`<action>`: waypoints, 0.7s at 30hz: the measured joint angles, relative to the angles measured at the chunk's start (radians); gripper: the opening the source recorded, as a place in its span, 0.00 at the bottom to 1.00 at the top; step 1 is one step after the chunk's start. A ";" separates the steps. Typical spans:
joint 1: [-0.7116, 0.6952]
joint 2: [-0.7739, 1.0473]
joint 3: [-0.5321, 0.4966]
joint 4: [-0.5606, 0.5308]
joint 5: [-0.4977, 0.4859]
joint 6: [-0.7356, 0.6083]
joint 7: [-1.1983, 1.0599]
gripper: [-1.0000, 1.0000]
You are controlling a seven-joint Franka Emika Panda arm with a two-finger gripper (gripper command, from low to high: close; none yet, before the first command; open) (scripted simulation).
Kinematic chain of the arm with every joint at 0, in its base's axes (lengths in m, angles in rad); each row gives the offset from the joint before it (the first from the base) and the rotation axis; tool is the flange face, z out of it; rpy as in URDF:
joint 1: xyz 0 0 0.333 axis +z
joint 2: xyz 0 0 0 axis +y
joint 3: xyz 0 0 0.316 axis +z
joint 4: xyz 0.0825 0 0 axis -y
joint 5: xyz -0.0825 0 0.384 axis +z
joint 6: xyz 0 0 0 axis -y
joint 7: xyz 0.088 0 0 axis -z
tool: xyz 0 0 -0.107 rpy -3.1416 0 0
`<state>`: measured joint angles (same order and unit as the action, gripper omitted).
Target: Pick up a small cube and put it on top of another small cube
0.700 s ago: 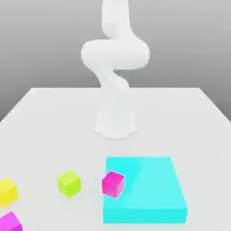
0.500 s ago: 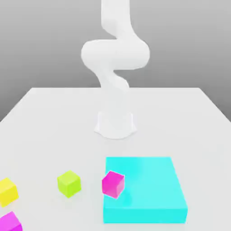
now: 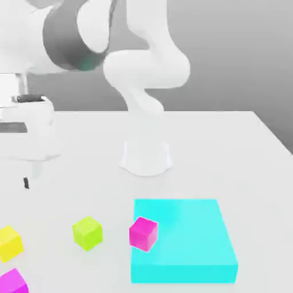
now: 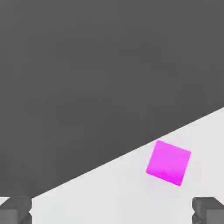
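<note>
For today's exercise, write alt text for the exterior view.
A white robot arm stands on a white table, its end effector above the table's left side. Near the front lie a yellow cube, a lime cube, two magenta cubes and a flat cyan block.

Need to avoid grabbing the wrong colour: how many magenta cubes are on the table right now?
2. One magenta cube rests on top of the flat cyan block on its exterior-view left side. The other magenta cube sits at the bottom left corner of the exterior view, partly cut off. More could lie beyond the frame.
</note>
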<state>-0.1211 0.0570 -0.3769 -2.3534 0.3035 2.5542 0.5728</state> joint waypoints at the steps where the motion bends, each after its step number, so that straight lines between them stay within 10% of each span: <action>1: -0.011 0.035 -0.005 -0.003 0.007 0.012 -0.006 0.50; 12: -0.173 0.411 0.030 0.010 0.118 0.205 -0.092 0.50; 13: -0.189 0.436 0.049 0.016 0.136 0.223 -0.105 0.00; 21: -0.176 0.411 0.031 0.010 0.114 0.205 -0.089 0.00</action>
<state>-0.2968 0.4680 -0.3457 -2.3437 0.4173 2.7590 0.4839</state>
